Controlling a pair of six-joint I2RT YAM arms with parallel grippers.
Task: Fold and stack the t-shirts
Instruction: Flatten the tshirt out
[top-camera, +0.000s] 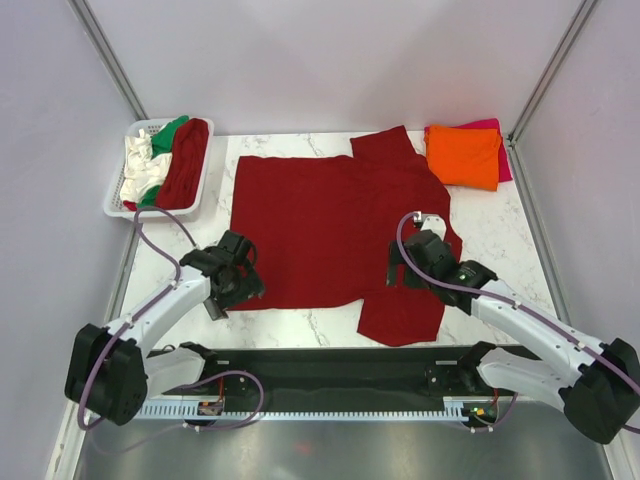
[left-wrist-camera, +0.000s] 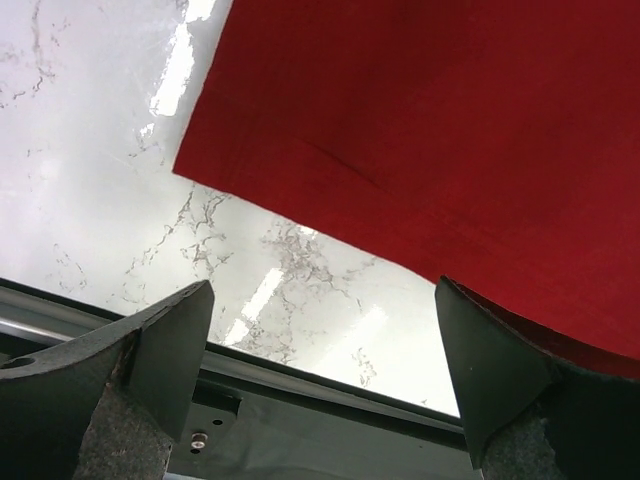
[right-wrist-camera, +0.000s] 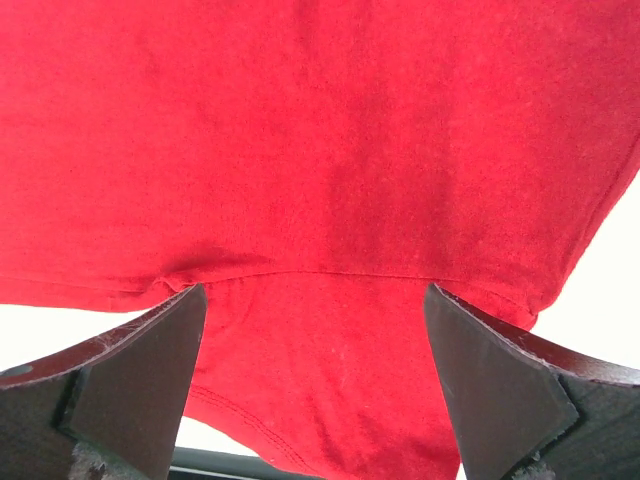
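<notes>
Crumpled t-shirts (top-camera: 160, 165) filled the basket (top-camera: 112, 206), upper left. The left gripper (top-camera: 238, 282), jaws wide and holding nothing, hung at the lower-left corner of the spread dark red t-shirt (top-camera: 325, 220). Its wrist view showed that hem flat. The right gripper (top-camera: 414, 262) gaped empty above a sleeve seam. An orange t-shirt (top-camera: 463, 156) lay folded, upper right.

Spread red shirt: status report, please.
Left pincer open, at shirt corner. Right pincer open over sleeve. Shirt flat, unfolded. Nothing in the way.

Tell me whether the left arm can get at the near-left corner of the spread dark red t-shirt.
Probably yes: the left gripper hangs open right beside that corner of the dark red t-shirt, with only bare table between.
</notes>
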